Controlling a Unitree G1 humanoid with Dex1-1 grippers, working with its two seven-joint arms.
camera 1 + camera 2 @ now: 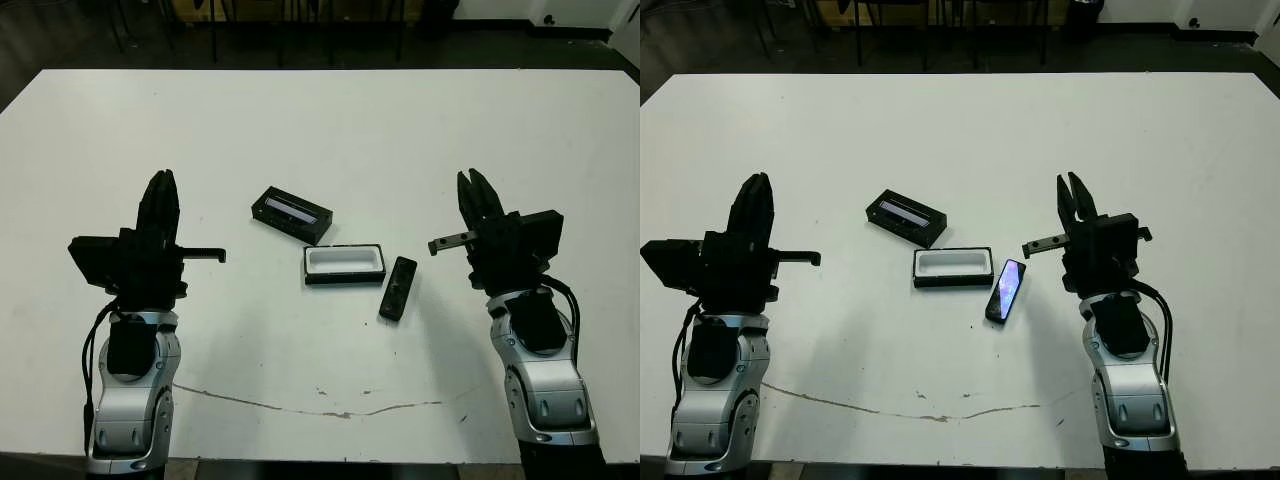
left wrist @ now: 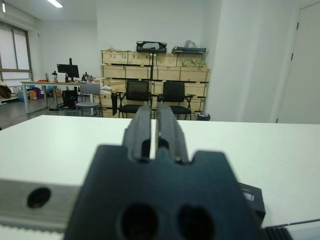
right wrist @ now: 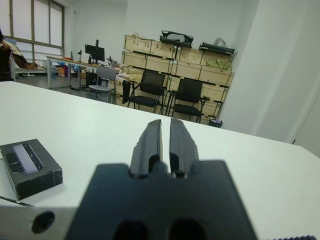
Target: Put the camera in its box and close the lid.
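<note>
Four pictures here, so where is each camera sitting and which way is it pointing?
Left and right eye views: on the head, looking down at the white table; both arms show, plus the camera, box and lid.
Left wrist view: along the left gripper, across the table towards the room.
Right wrist view: along the right gripper.
Shared: the right wrist view also shows the lid.

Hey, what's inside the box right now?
Nothing: the box shows only its bare white lining. The camera lies on the table beside it, and the lid sits apart.
</note>
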